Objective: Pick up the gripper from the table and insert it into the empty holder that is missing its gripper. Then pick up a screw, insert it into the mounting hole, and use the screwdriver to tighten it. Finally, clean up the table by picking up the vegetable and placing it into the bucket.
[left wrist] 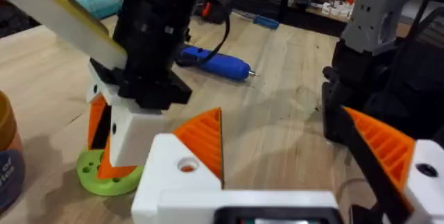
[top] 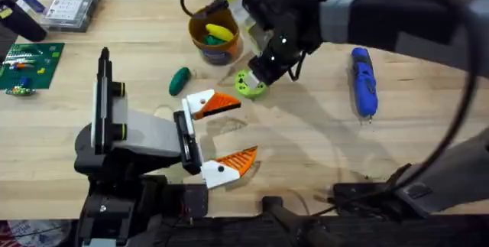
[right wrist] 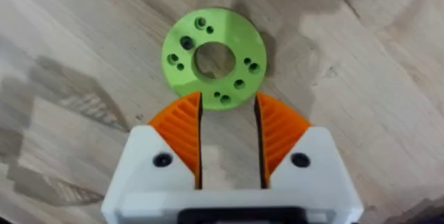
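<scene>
Green disc: a flat round green part (right wrist: 214, 57) with a large centre hole and several small holes lies on the worktop (top: 306, 147), just in front of the bucket (top: 216, 39) — in this scene it appears to be the piece the right arm is going for.
Right hand: the right hand (right wrist: 228, 137) hangs directly above the disc's near rim, its orange ribbed pads (right wrist: 182, 134) parted a little with bare wood showing between them; it grips nothing.
Risk at the disc: the part lies flat and thin, so the pads may close over its top and skid off — or push it along the wood toward the bucket instead of lifting it.
Risk of a tilted grip: if only the rim is pinched, the disc will probably hang crooked, which would make seating it in a holder harder.
Left hand: the left hand (top: 223, 136) rests low over the worktop near the disc, its fingers wide apart and empty; a sideways slip of the right arm could bump it.
Screwdriver: the blue screwdriver (top: 364, 81) lies well apart to the right, untouched.
Vegetable: a dark green piece (top: 179, 80) lies left of the disc, not yet in the bucket.
</scene>
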